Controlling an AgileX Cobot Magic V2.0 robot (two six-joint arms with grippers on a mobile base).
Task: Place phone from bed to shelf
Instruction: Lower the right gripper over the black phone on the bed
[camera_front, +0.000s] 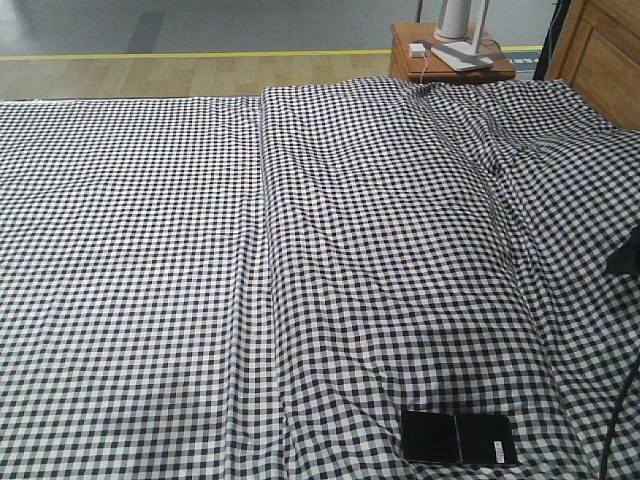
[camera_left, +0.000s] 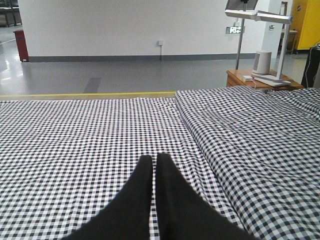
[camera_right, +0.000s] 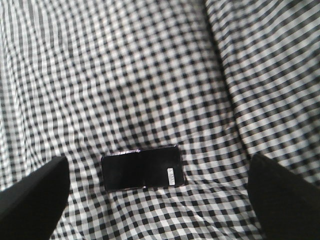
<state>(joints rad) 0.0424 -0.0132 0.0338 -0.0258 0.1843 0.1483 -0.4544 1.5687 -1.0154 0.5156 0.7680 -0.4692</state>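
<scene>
Right wrist view:
- The right gripper is seen spread wide, with one dark finger at the lower left of the frame and the other at the lower right. Nothing is held.
- The phone is found lying flat on the bed, in the gap between the two open fingers and beneath them. It is clear of both, and checked sheet is showing on either side of it.
- Its long side runs across the gap, from one finger toward the other. A white sticker is noted at the end nearer the right-hand finger. A faint crease is visible across the middle of the slab.
- Ahead of the jaws only wrinkled sheet is seen, with a raised fold running off to the upper right.

Left wrist view:
- The left gripper is seen closed, the two black fingertips pressed together with only a thin line between them. Nothing is gripped.
- It is held just above the sheet, and the bed stretches away in front of the tips.
- A ridge in the bedding is seen ahead and to the right of the jaws. Farther off on that side a reddish-brown nightstand is noted, carrying a white lamp base.

Front view:
- The phone is recorded near the bottom edge of the bed, toward the right.
- The nightstand stands beyond the far edge, and a yellow floor line runs past it.
- Only part of the right pair of jaws can be made out in this view, at the right edge.
</scene>
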